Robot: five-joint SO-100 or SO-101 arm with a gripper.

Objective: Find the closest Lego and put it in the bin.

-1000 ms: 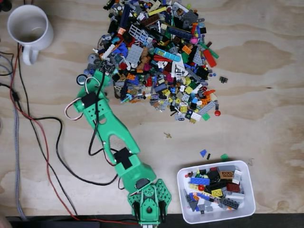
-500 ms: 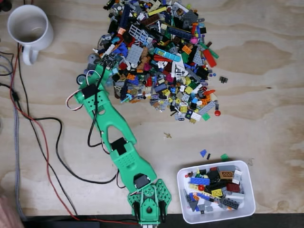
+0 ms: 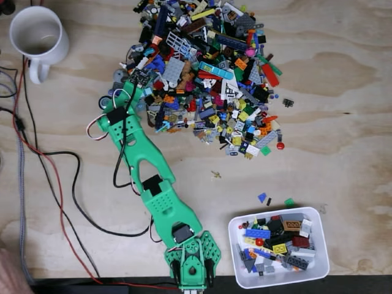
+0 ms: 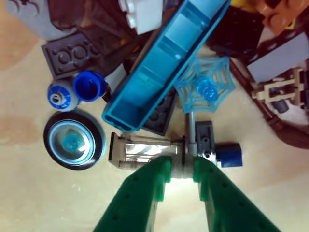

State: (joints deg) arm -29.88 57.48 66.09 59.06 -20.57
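The gripper (image 4: 182,169) is at the near-left edge of the Lego pile (image 3: 202,73), its two green fingers nearly together around a small pale piece (image 4: 182,166), beside the clear window frame (image 4: 145,151) and the grey bar (image 4: 191,128). The jaws stand almost closed with only a narrow gap, and the pale piece looks pinched between the tips, though I cannot tell how firmly.

The bin (image 3: 278,277) sits well away from the pile, near the arm's base, already holding bricks.

The likely trouble: the grip is at the very tips and the piece may be joined to the grey bar or window frame, so lifting could drag neighbours along or let it slip free on the swing toward the bin.

The wrist view shows the pinch, the blue web piece (image 4: 204,89) and the long teal brick (image 4: 164,63) just beyond. The fixed view shows how far the bin lies from the pile, with the mug (image 3: 35,35) off to the pile's left.
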